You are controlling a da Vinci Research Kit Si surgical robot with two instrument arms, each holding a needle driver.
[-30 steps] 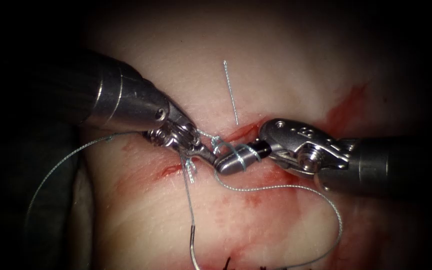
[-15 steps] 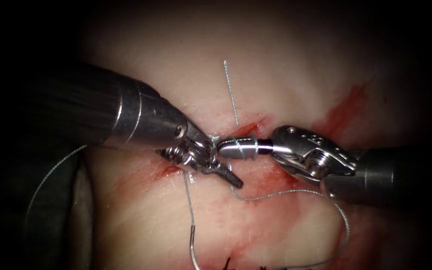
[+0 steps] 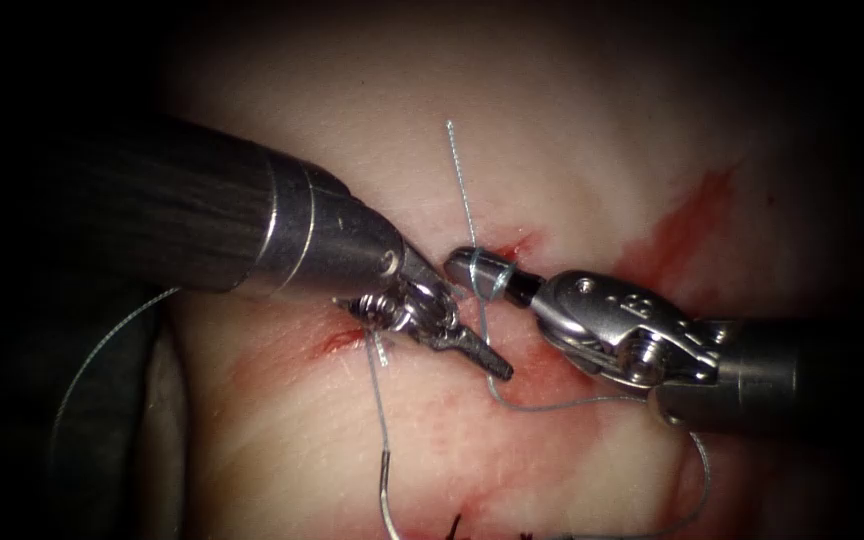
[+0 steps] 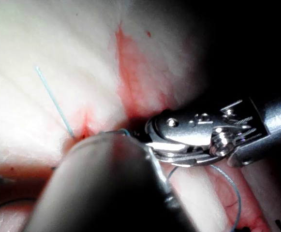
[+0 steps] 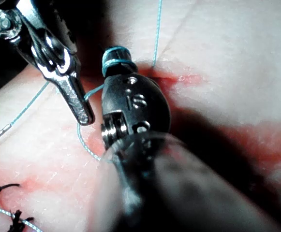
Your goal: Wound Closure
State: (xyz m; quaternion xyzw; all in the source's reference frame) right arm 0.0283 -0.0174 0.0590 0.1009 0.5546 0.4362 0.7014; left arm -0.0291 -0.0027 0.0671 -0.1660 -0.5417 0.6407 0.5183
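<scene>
While both tools meet at the cut (image 3: pixel 512 246), the needle (image 3: pixel 384 492) lies loose on the tissue (image 3: pixel 562 150). It is toward the tissue's near edge, below and left of the tool tips, it is held by neither tool, and its visible part is not in the tissue. Where its point lies cannot be told.

1. Left tool (image 3: pixel 484 356): jaws closed. They appear to grip the thread (image 3: pixel 552 404), which leaves their tip and runs in a slack curve toward the right. This grip is a judgement, since the thread may only pass behind the jaws.
2. Right tool (image 3: pixel 472 268): jaws pressed together, with 2 turns of thread wound around them. The tip sits just beside the short thread tail (image 3: pixel 460 180), which stands up from the cut. The views do not settle whether the tip grips this tail.
3. Red fluid (image 3: pixel 687 222) marks the tissue along the cut and below it.

Hazards, as judged from this position:
- The 2 turns sit close to the right tool's tip. Any slack or tilt could let them slide off, and the loop would be lost.
- The tail is short, so a pull on the long strand could draw it out through the tissue.
- The left tool's tip lies close to the tissue and could gouge it.
- The slack curve could catch on the loose needle.
</scene>
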